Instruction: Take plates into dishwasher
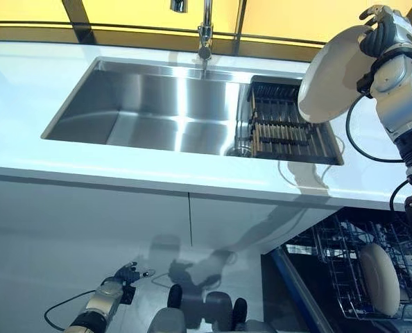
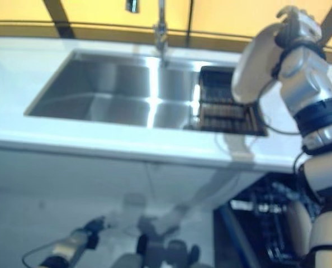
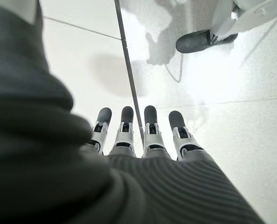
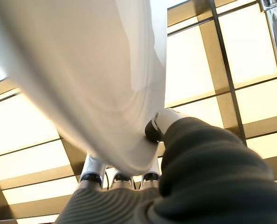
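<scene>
A white plate (image 1: 331, 76) is raised above the right end of the counter, over the dark drying rack (image 1: 286, 121) in the sink. My right hand (image 1: 383, 31) is shut on its upper edge; in the right wrist view the thumb and fingers (image 4: 122, 177) pinch the plate (image 4: 92, 84). Below the counter at lower right the dishwasher's wire rack (image 1: 345, 270) stands pulled out, with another white plate (image 1: 379, 277) upright in it. My left hand (image 1: 126, 274) hangs low by the cabinet front, fingers (image 3: 124, 128) straight and holding nothing.
A steel sink (image 1: 164, 107) with a tap (image 1: 205, 35) is set in the white counter (image 1: 26, 90). White cabinet doors (image 1: 88, 229) run below it. The dishwasher door (image 1: 296, 291) lies open at lower right.
</scene>
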Tool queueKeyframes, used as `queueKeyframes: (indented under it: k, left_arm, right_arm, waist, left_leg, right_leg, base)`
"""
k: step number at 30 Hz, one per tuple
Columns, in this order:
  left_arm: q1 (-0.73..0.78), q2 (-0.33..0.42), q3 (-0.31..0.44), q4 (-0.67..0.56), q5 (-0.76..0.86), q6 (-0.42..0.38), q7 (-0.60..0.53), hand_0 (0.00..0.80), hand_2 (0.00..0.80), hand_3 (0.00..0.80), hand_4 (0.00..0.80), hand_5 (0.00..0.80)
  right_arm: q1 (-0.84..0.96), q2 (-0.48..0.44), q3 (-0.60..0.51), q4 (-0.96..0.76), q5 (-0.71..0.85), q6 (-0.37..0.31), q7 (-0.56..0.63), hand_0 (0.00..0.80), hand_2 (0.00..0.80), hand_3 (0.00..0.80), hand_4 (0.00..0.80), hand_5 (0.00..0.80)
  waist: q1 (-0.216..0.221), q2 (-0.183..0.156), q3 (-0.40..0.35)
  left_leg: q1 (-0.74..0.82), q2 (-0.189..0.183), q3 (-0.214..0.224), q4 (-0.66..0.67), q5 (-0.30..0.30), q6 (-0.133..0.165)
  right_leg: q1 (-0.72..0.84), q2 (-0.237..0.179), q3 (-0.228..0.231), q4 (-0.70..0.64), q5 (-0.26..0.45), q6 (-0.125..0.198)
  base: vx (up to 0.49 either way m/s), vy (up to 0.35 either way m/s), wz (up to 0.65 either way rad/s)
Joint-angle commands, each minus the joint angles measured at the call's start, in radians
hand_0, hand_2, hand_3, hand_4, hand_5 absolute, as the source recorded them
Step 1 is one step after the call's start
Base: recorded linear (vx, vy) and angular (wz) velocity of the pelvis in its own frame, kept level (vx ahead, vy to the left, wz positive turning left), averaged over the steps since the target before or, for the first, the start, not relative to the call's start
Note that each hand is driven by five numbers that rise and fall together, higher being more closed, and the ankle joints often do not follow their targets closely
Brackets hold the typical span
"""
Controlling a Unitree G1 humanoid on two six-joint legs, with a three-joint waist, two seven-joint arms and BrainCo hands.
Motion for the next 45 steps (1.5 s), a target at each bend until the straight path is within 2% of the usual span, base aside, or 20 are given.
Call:
queueKeyframes:
  k: [1, 16, 31, 39, 45]
  left_arm:
    - [-0.028, 0.03, -0.039, 0.041, 0.045, -0.011, -0.011, 0.0, 0.0, 0.0, 0.0, 0.0]
    - [0.007, 0.038, -0.032, 0.04, 0.086, -0.025, -0.039, 0.0, 0.0, 0.0, 0.0, 0.0]
    - [0.015, 0.041, -0.04, 0.035, 0.1, -0.035, -0.053, 0.0, 0.0, 0.0, 0.0, 0.0]
    - [0.0, 0.036, -0.047, 0.038, 0.091, -0.033, -0.05, 0.0, 0.0, 0.0, 0.0, 0.0]
    - [-0.008, 0.033, -0.043, 0.03, 0.085, -0.027, -0.047, 0.0, 0.0, 0.0, 0.0, 0.0]
  right_arm:
    - [-0.043, -0.102, 0.017, -0.016, 0.006, -0.044, -0.005, 0.8, 0.8, 0.8, 0.8, 0.8]
    - [-0.02, -0.162, -0.005, -0.04, -0.019, -0.027, 0.046, 0.8, 0.8, 0.8, 0.8, 0.8]
    - [0.064, -0.231, -0.039, -0.04, -0.027, -0.045, 0.094, 0.8, 0.8, 0.8, 0.8, 0.8]
    - [0.115, -0.219, -0.065, -0.05, -0.028, -0.074, 0.118, 0.8, 0.8, 0.8, 0.8, 0.8]
    - [0.125, -0.201, -0.072, -0.055, 0.001, -0.064, 0.121, 0.8, 0.8, 0.8, 0.8, 0.8]
  waist:
    - [0.008, -0.031, -0.065]
    - [-0.02, -0.045, -0.1]
    - [-0.058, -0.051, -0.11]
    - [-0.069, -0.043, -0.098]
    - [-0.065, -0.038, -0.083]
  left_leg:
    - [0.1, -0.017, 0.034, -0.002, -0.132, 0.011]
    - [0.137, -0.01, 0.063, -0.002, -0.147, 0.012]
    - [0.157, -0.001, 0.095, -0.002, -0.153, 0.014]
    - [0.156, 0.001, 0.1, -0.002, -0.152, 0.016]
    - [0.145, 0.0, 0.096, 0.0, -0.148, 0.016]
  right_leg:
    - [0.054, -0.03, 0.012, 0.005, -0.057, 0.058]
    - [0.074, -0.029, 0.036, 0.005, -0.06, 0.068]
    - [0.071, -0.022, 0.071, 0.005, -0.054, 0.075]
    - [0.063, -0.022, 0.078, 0.005, -0.05, 0.075]
    - [0.056, -0.023, 0.075, 0.005, -0.049, 0.073]
  base:
    - [0.065, -0.008, -0.15]
    - [0.021, -0.005, -0.06]
    - [0.01, -0.013, -0.1]
    - [-0.001, -0.002, -0.01]
    - [-0.003, 0.0, -0.01]
